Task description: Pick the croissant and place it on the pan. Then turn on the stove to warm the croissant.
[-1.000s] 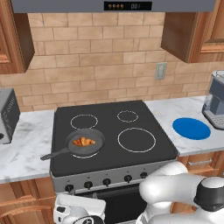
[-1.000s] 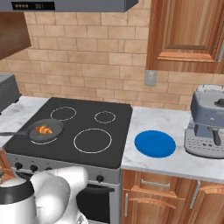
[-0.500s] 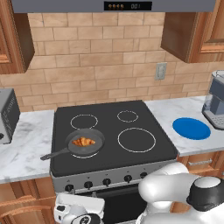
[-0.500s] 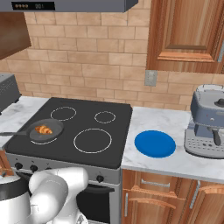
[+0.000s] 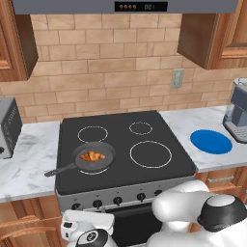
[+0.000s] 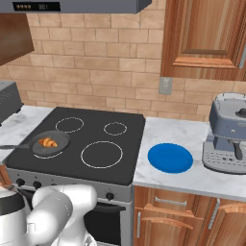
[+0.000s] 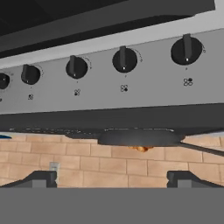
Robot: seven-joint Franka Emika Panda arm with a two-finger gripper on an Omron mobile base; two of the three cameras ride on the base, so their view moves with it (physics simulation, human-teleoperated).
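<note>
The croissant [image 5: 92, 156] [image 6: 47, 142] lies in the pan [image 5: 106, 161] [image 6: 61, 140], which sits on the front-left burner of the stove [image 5: 159, 131] [image 6: 132, 126] with its handle pointing left. My gripper [image 7: 113, 179] is open and empty, low in front of the stove's steel panel, facing its black knobs [image 7: 124, 59]. The hand view is rolled upside down: the knobs are at the top, and below them the pan [image 7: 139, 138] shows edge-on with a sliver of croissant [image 7: 142, 149]. My hand [image 5: 88, 230] hangs below the panel's left end.
A flat blue plate [image 5: 211, 141] [image 6: 170, 157] lies on the marble counter right of the stove. A coffee machine [image 6: 231, 134] stands at the far right. A grey toaster oven [image 5: 8, 126] is on the left counter. Wooden cabinets run below the counter.
The arm's elbow has sunk slightly and the hand has shifted a little before the knob panel. Croissant and pan have not moved.
</note>
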